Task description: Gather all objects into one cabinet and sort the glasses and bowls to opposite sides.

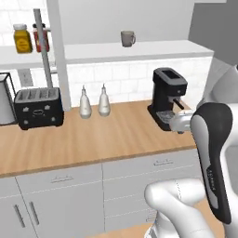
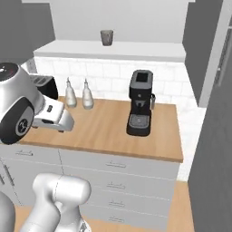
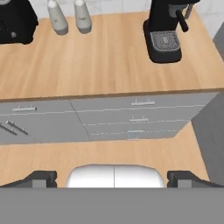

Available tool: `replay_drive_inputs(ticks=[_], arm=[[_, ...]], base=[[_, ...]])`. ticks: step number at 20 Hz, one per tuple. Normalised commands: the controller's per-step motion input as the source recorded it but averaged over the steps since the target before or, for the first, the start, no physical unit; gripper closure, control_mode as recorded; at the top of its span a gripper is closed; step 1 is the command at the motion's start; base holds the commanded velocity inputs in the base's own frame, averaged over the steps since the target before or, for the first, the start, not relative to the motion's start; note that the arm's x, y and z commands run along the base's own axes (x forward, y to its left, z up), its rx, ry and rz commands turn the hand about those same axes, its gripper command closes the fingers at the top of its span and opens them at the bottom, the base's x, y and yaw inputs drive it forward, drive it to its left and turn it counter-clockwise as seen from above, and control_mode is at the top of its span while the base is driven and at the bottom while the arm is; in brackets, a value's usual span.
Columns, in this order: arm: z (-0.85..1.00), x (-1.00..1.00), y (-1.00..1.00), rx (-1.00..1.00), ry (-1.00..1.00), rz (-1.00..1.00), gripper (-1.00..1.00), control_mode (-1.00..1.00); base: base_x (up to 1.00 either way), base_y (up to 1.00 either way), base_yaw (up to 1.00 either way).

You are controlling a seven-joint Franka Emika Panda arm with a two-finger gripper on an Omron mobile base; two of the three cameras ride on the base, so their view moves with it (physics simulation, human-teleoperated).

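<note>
The gripper [image 3: 113, 177] hangs above the floor before the drawer fronts [image 3: 135, 116], fingers spread wide and holding nothing. The grey mug [image 1: 128, 38] stands on the white cabinet board [image 1: 139, 50], at eleven o'clock from the coffee machine [image 1: 168, 96]. Reaching up risks clipping the machine or the two white bottles [image 1: 94, 102]; a sideways nudge could tip the mug off the board

mug [image 1: 128, 38]: you see grey
bottles [image 1: 94, 102]: white pair
coffee machine [image 1: 167, 96]: black
toaster [image 1: 39, 108]: black
counter [image 1: 107, 139]: your light wood top
drawer fronts [image 3: 135, 116]: pale grey
</note>
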Motion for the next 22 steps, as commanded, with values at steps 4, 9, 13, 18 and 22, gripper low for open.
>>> replay_drive_inputs(ticks=[4, 9, 13, 18, 22], arm=[[0.0, 0.0, 0.0, 0.0, 0.0, 0.0, -1.0, 1.0], [0.0, 0.0, 0.0, 0.0, 0.0, 0.0, -1.0, 1.0], [0.0, 0.0, 0.0, 0.0, 0.0, 0.0, -1.0, 1.0], [0.0, 0.0, 0.0, 0.0, 0.0, 0.0, -1.0, 1.0], [0.0, 0.0, 0.0, 0.0, 0.0, 0.0, -1.0, 1.0]], base=[[0.67, -0.48, 0.3], [0.5, -0.29, 0.06], [0.44, -0.1, -0.01], [0.28, -0.06, -0.16], [0.37, -0.05, -0.14]])
